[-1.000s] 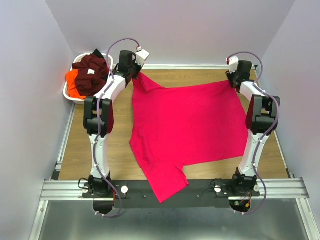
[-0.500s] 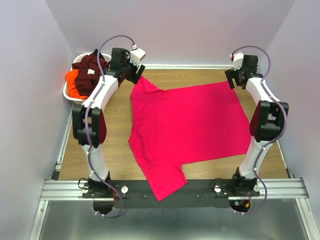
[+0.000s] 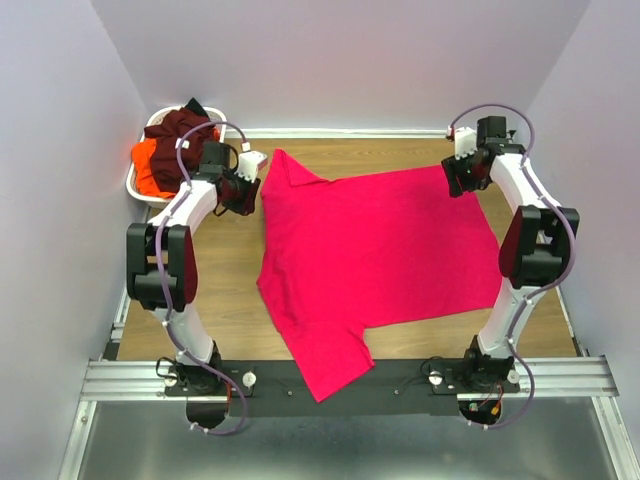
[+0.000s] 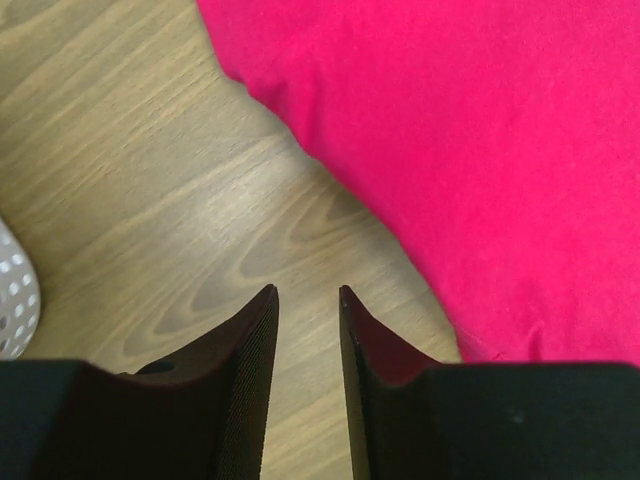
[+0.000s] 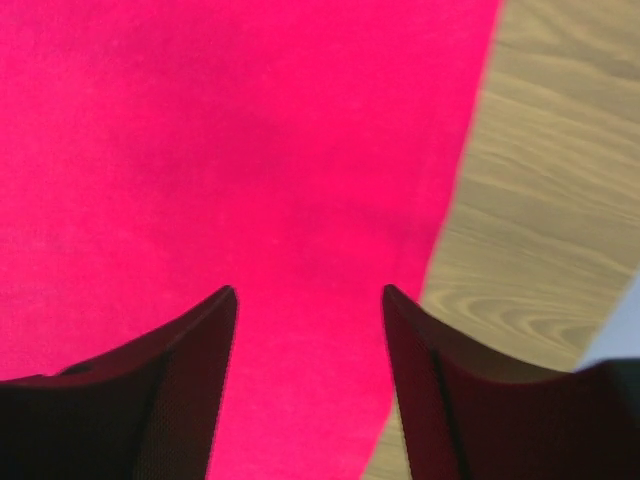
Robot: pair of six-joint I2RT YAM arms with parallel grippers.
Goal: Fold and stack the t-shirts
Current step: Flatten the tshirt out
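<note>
A bright pinkish-red t-shirt (image 3: 370, 250) lies spread flat on the wooden table, one sleeve hanging over the near edge. It also shows in the left wrist view (image 4: 480, 150) and the right wrist view (image 5: 230, 150). My left gripper (image 3: 241, 194) (image 4: 305, 292) hangs over bare wood just left of the shirt's far-left edge, its jaws a little apart and empty. My right gripper (image 3: 455, 180) (image 5: 308, 290) is wide open and empty above the shirt's far-right corner. A dark maroon t-shirt (image 3: 185, 135) and an orange t-shirt (image 3: 150, 168) lie bundled in the basket.
The white oval basket (image 3: 135, 188) stands at the far left corner, close to my left arm; its perforated wall shows in the left wrist view (image 4: 10, 295). Purple walls close in the table on three sides. A metal rail (image 3: 340, 380) runs along the near edge.
My left gripper has let go of the shirt's far-left corner and moved left and nearer, off the cloth. My right gripper has opened and shifted slightly left. The far-left corner is still creased.
</note>
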